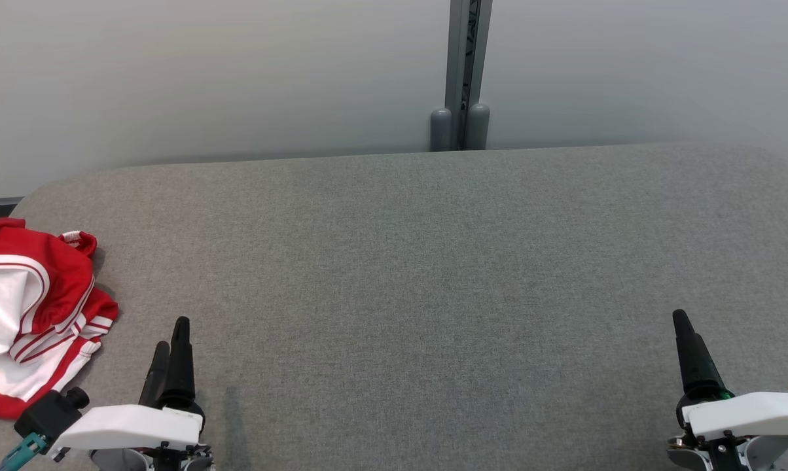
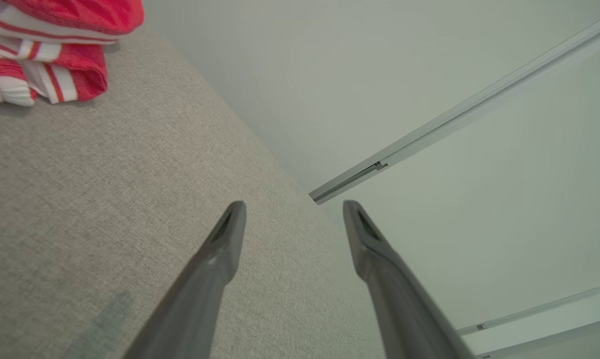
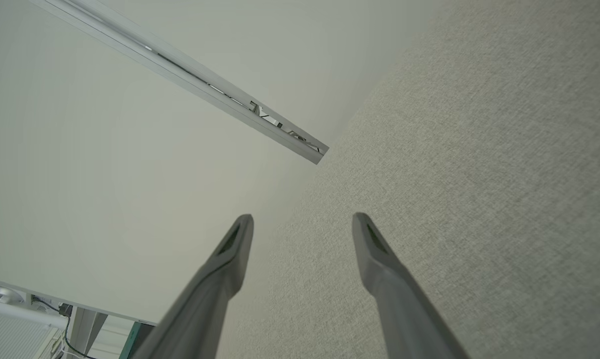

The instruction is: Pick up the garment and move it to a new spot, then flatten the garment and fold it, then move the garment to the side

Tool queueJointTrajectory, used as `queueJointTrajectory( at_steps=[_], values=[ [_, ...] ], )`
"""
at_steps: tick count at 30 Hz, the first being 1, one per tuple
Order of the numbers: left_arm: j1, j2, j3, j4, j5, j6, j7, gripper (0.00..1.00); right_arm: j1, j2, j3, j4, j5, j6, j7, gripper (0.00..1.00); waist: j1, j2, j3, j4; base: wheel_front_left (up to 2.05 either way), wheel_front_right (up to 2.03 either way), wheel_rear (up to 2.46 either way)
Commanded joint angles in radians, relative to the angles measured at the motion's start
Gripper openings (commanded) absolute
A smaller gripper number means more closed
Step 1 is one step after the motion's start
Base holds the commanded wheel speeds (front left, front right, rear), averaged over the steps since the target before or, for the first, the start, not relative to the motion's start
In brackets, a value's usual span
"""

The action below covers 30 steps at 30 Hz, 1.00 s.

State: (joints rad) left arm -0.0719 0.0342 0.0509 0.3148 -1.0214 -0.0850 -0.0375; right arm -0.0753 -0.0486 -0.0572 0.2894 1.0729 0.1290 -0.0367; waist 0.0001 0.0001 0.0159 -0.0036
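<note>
A red and white striped garment (image 1: 27, 314) lies bunched up at the far left edge of the grey fabric table (image 1: 420, 275); in the left wrist view the garment (image 2: 46, 50) fills the upper left corner. My left gripper (image 1: 171, 340) hovers at the lower left, just right of the garment and apart from it, open with nothing between its fingers (image 2: 227, 234). At the lower right my right gripper (image 1: 685, 330) is also open and empty, its fingers (image 3: 367, 244) spread over bare table cloth.
A pale wall runs behind the table, with a grey vertical post (image 1: 463, 78) at its middle. The table's rounded back corners show at the left and right. In the right wrist view, office equipment (image 3: 11, 319) sits beyond the table's edge.
</note>
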Motion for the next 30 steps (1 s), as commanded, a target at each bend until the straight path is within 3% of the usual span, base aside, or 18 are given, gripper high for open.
queueJointTrajectory(
  at_steps=[1, 30],
  values=[
    [-0.035, 0.011, -0.001, -0.011, 0.041, 0.010, -0.011, 1.00, -0.025, -0.009, 0.003, -0.007, -0.039, 0.001, -0.012, 1.00, 0.0000, -0.0001, 0.000, 0.000, 0.00, 0.00, 0.00],
    [-0.036, 0.015, -0.037, 0.024, 0.480, 0.079, -0.101, 1.00, -0.033, -0.035, 0.085, 0.021, -0.486, 0.002, -0.103, 1.00, 0.0000, -0.0001, 0.008, 0.002, 0.00, 0.00, 0.00]
  ],
)
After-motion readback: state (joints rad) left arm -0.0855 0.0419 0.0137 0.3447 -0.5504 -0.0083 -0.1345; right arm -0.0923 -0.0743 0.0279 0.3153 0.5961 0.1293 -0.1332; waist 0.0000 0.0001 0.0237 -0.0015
